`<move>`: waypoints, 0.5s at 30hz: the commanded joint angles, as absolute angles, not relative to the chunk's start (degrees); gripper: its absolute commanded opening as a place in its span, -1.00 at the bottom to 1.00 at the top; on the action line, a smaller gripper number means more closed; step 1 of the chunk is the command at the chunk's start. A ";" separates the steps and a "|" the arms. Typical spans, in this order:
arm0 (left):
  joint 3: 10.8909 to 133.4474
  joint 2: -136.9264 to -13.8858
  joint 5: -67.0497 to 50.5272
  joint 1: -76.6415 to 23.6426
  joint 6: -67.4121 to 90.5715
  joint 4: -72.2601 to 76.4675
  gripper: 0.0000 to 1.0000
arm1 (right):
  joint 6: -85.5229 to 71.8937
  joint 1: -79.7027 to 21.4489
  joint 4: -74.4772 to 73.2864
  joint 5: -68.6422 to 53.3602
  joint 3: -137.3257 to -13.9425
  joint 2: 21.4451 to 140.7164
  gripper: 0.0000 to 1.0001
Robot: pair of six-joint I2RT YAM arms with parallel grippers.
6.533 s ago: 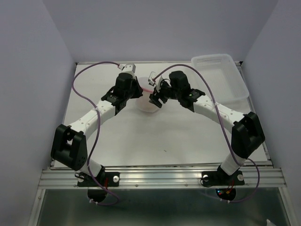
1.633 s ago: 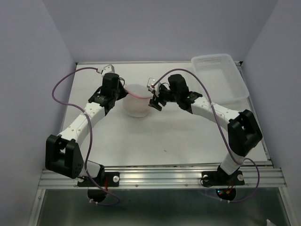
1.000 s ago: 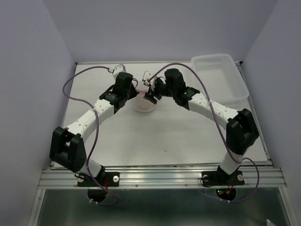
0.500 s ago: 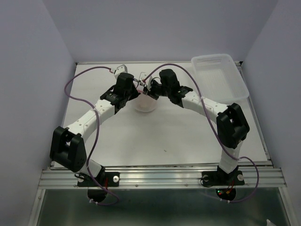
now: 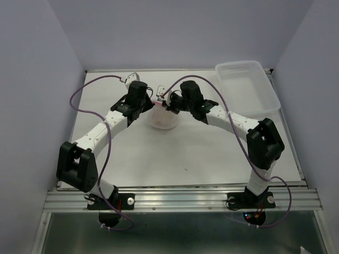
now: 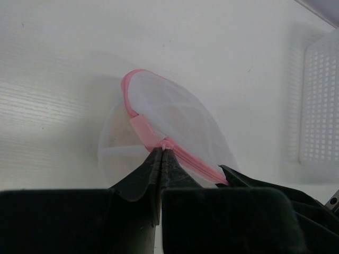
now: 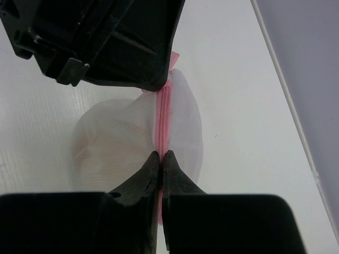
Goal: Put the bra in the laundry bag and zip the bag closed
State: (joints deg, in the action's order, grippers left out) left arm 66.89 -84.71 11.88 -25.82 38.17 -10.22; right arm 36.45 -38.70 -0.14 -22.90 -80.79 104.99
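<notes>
The laundry bag (image 6: 175, 116) is sheer white mesh cloth; the basket (image 6: 320, 106), perforated translucent plastic.

Left claw (image 6: 161, 153) clamped tight; right claw (image 7: 160, 156) clamped, facing it.

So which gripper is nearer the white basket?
Right. The right gripper pinches the zipper of the laundry bag on the basket side; the left gripper pinches its far end.

White translucent mesh laundry bag (image 6: 175, 119), trimmed with a pink zipper (image 7: 164, 119), on a plain white worktop (image 5: 185, 153); the peach bra (image 7: 124, 129) shows faintly through. The basket (image 5: 239, 66) is white, grid-perforated.
</notes>
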 commanded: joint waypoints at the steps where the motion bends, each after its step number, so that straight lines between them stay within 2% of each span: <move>1: 65.66 -84.81 16.44 -22.25 38.06 -10.28 -1.00 | 37.62 -38.94 0.79 -21.45 -79.89 100.99 -0.99; 12: 64.51 -85.61 12.33 -20.92 35.16 -7.04 -1.00 | 37.27 -38.94 0.70 -20.66 -79.11 100.02 -0.99; 13: 63.90 -85.34 11.09 -20.92 34.37 -5.99 -1.00 | 37.09 -38.94 0.70 -20.39 -78.93 100.02 -0.87; 14: 63.55 -85.34 9.68 -21.00 32.10 -3.54 -1.00 | 36.83 -38.94 0.70 -19.43 -78.93 99.93 -0.65; 15: 63.28 -85.34 6.19 -21.01 30.78 -2.47 -1.00 | 36.39 -38.94 0.70 -18.81 -78.84 99.93 -0.29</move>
State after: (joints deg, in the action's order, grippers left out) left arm 64.75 -85.41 6.44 -23.38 36.71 -7.27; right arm 36.77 -39.18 0.45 -21.02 -79.64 104.47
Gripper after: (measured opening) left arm 0.105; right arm 0.258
